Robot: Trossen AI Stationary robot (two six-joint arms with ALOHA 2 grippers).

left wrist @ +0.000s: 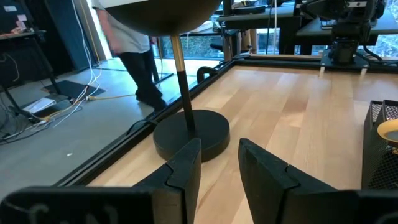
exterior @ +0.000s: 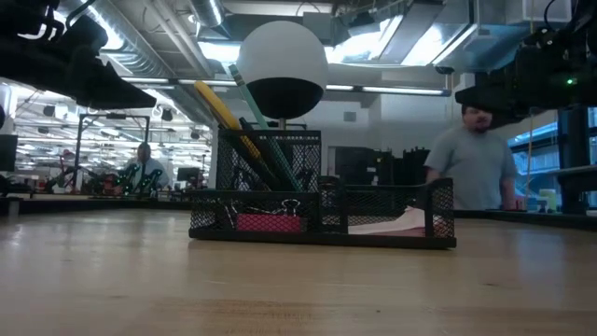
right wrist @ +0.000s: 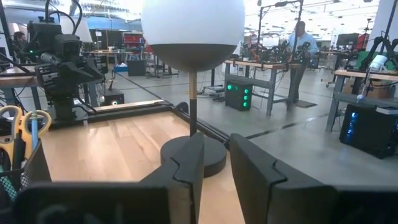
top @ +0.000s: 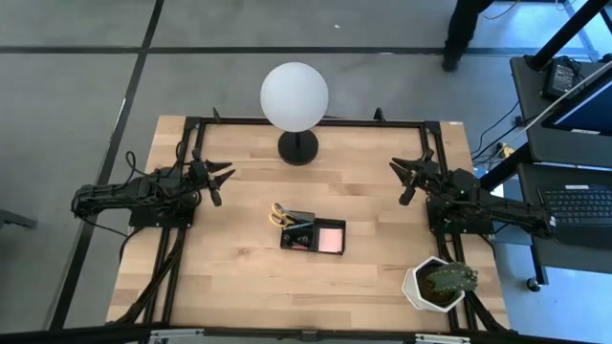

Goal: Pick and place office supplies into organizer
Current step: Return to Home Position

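**Left end effector and right end effector empty at the sides, supplies in the organizer**

The left end effector is raised over the left side of the wooden surface, its 2 fingers parted by a moderate gap and holding nothing. The right end effector mirrors it over the right side, fingers likewise apart and empty. Both point inward, well apart from the organizer. Each wrist view looks past its fingers at the black base of the white globe lamp, which stands at the middle of the surface's top edge in the high view.

The organizer, a low black mesh tray, sits near the centre of the surface, between the 2 arms. Its right compartment holds the pink sticky-note pad, lying flat. At its left end a taller mesh cup holds the yellow-handled scissors, handles up, with a yellow stick, a green stick and darker pens, all leaning. In the low view something pink lies behind the mesh below the cup; what it is I cannot tell.

A potted plant in a white pot stands near the surface's lower right corner in the high view. Beyond the surface, a person in a grey shirt shows in the room.
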